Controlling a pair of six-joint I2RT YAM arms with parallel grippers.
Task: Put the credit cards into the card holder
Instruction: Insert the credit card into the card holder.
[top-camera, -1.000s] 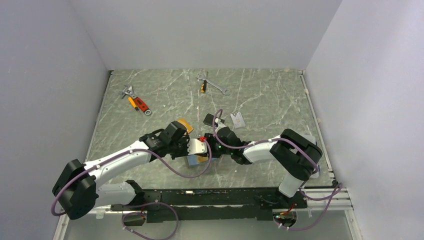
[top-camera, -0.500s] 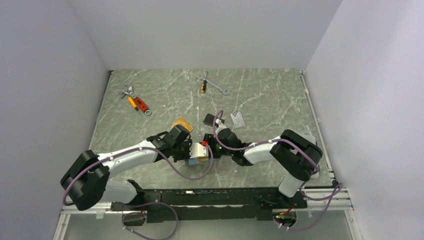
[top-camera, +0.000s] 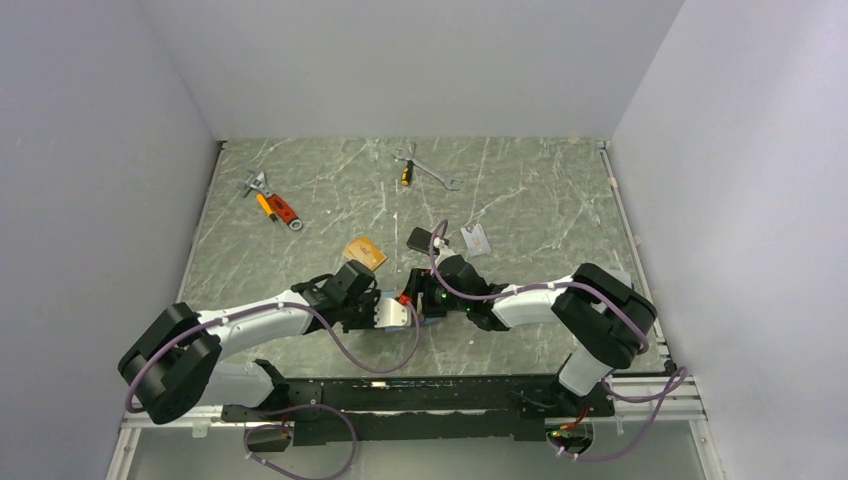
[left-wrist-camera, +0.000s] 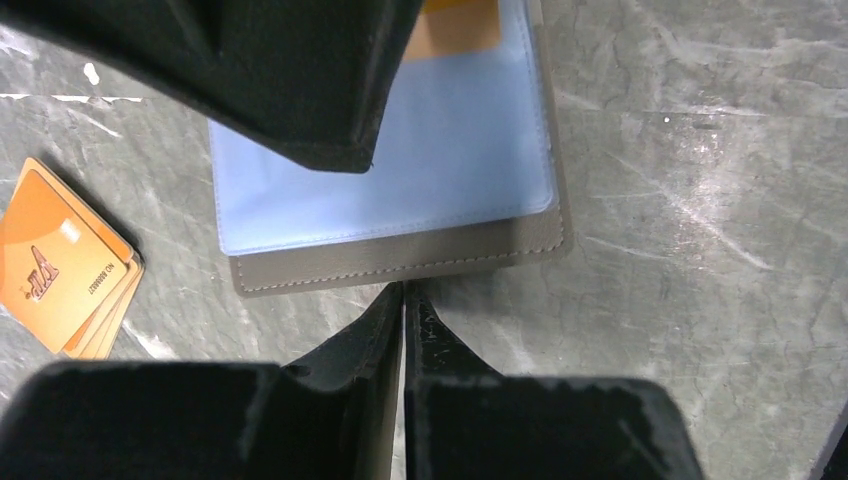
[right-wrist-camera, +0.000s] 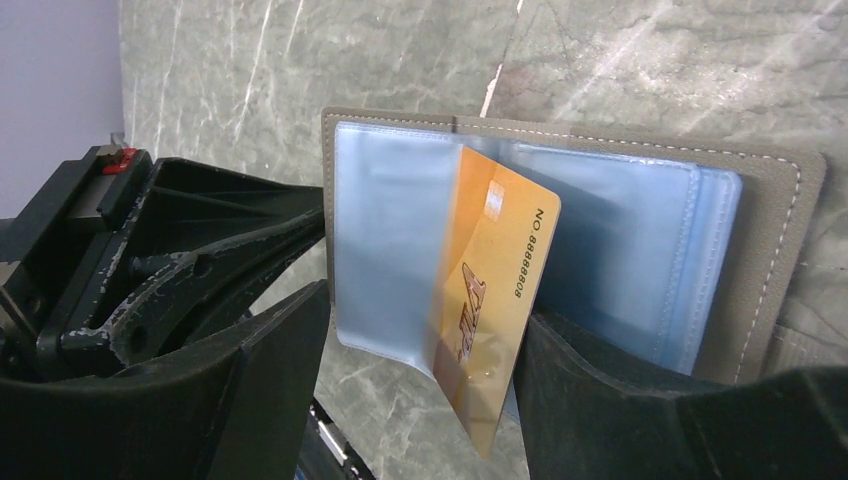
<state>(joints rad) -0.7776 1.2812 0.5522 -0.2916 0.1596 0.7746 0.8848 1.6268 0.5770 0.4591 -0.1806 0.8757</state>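
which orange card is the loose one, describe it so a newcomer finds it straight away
On the marble table, find the open card holder near the front centre. The loose orange card lies flat on bare marble just behind it, towards the left. The other orange card stands tilted inside the holder's blue sleeves.

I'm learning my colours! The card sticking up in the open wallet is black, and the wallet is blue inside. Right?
Not quite. The card sticking up in the open wallet is orange, not black; the right wrist view shows it. The wallet is blue inside, as you said.
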